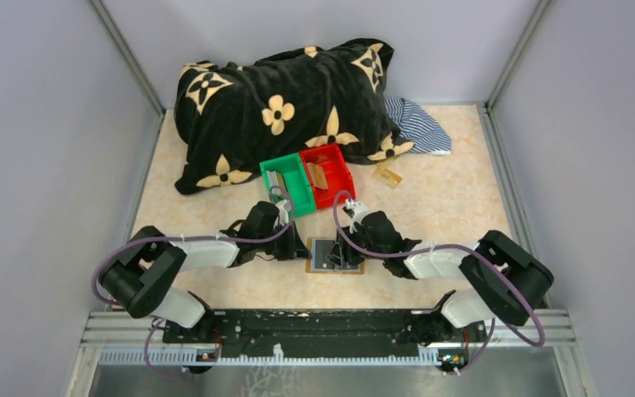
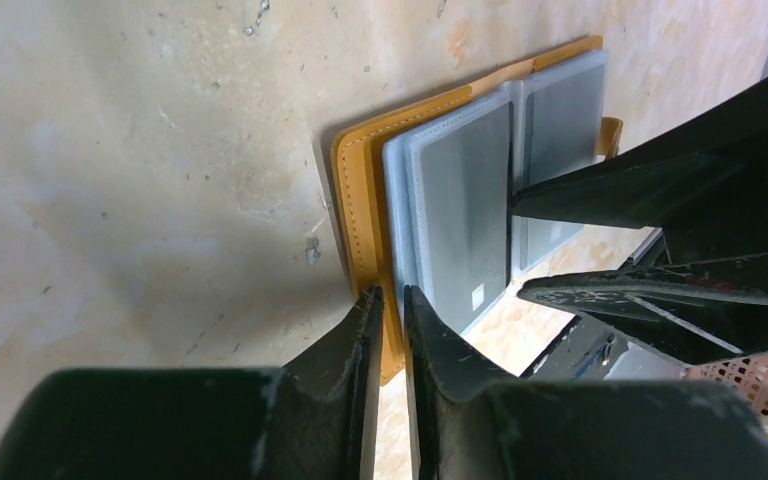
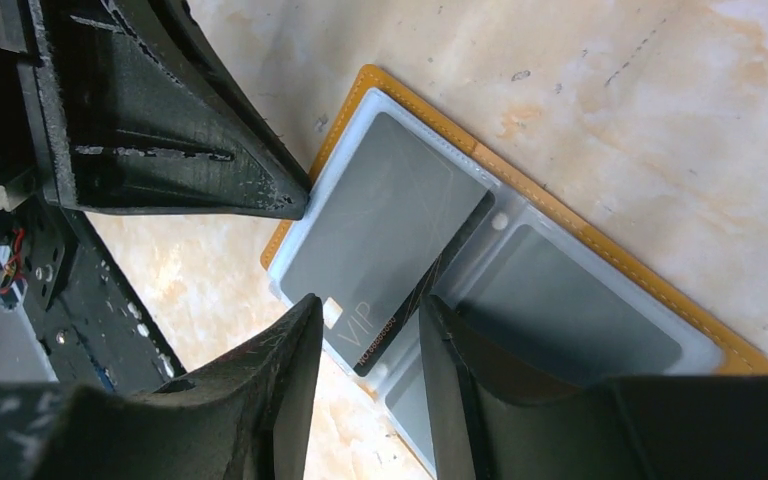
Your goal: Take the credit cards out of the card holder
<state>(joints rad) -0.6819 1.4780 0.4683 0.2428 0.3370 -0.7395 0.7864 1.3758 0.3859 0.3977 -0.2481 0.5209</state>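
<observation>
The card holder [image 1: 336, 258] lies open on the table between both grippers, its tan cover [image 2: 362, 190] under grey pockets [image 3: 570, 310]. My left gripper [image 2: 392, 292] is shut on the holder's tan edge. A grey credit card marked VIP [image 3: 380, 235] sticks part way out of a pocket, also seen as the grey credit card [image 2: 465, 210] in the left wrist view. My right gripper [image 3: 372, 305] stands open, with the card's corner in the gap between its fingers [image 3: 290, 350]. A gold-tan card [image 1: 318, 175] lies in the red bin [image 1: 341, 169].
A green bin [image 1: 298, 194] stands next to the red one, just beyond the holder. A black flowered pillow [image 1: 281, 107] and a striped cloth [image 1: 417, 124] fill the back. A small tan card-like piece [image 1: 389, 175] lies right of the bins.
</observation>
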